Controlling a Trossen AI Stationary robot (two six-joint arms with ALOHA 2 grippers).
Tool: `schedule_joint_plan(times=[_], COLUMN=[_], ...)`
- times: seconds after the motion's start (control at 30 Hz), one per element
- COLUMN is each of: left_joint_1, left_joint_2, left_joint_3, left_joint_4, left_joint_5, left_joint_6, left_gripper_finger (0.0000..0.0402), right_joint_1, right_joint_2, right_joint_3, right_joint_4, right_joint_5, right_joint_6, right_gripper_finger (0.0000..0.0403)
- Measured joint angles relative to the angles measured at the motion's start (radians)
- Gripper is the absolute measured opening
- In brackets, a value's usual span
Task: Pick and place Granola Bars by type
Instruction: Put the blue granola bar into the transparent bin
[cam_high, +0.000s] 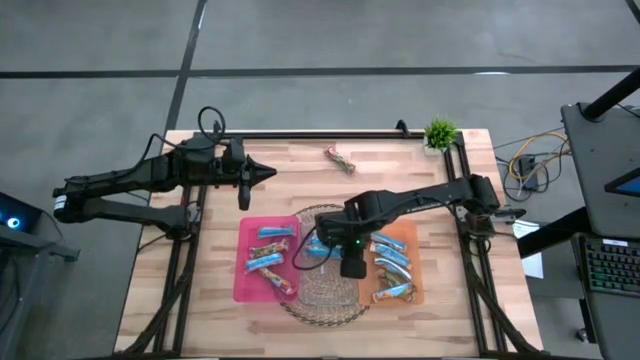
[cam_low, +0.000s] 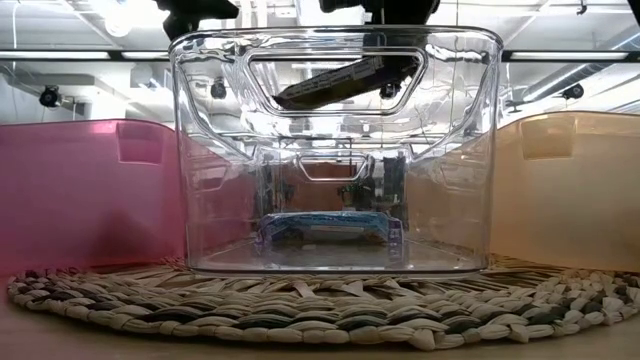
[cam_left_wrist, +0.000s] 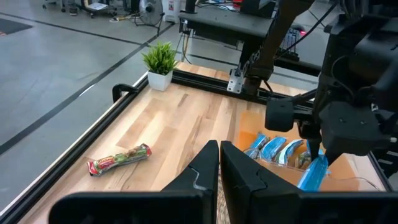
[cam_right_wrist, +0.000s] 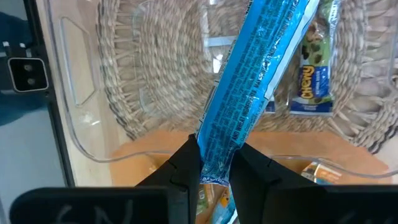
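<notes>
Over clear bin (cam_right_wrist: 81, 124), R gripper (cam_right_wrist: 214, 165) pinching blue bar (cam_right_wrist: 255, 87)

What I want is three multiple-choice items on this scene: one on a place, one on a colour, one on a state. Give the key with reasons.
1. The lone red-and-green granola bar lies:
A. in the pink bin
B. on the bare wooden tabletop
C. in the clear bin

2. The wrapper of the granola bar in the right gripper is:
A. blue
B. red
C. silver

3. The left gripper is:
A. wide open
B. shut, empty
C. shut on a bar

Key:
1 B: it lies on bare wood, apart from all bins.
2 A: the right wrist view shows bright blue foil pinched between the fingers.
3 B: its fingers meet with nothing between them.
</notes>
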Motion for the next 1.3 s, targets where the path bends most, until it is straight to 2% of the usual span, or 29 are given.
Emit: schedule_joint_plan(times=[0.47,0.7,0.93,1.3], left_joint_1=[0.000,0.000,0.000,0.000], left_joint_2=[0.001,0.003,0.003,0.003], left_joint_3=[0.000,0.000,0.000,0.000], left_joint_4=[-0.002,-0.002,-0.001,0.000], left_joint_5=[-0.001,-0.004,-0.004,-0.003], left_joint_6=[0.008,0.024,0.024,0.024], left_gripper_finger=[0.0000,0.0000,0.0000,0.0000], right_joint_1=[0.000,0.011,0.023,0.026], right_joint_2=[-0.102,-0.115,-0.110,-0.110], right_joint_3=[-0.109,-0.149,-0.166,-0.177], right_joint_4=[-0.009,0.000,0.093,0.220], right_joint_5=[0.002,0.001,-0.009,-0.012], right_joint_6=[-0.055,-0.083,-0.119,-0.270], right_gripper_finger=[0.0062,0.0062,0.0062,0.0062])
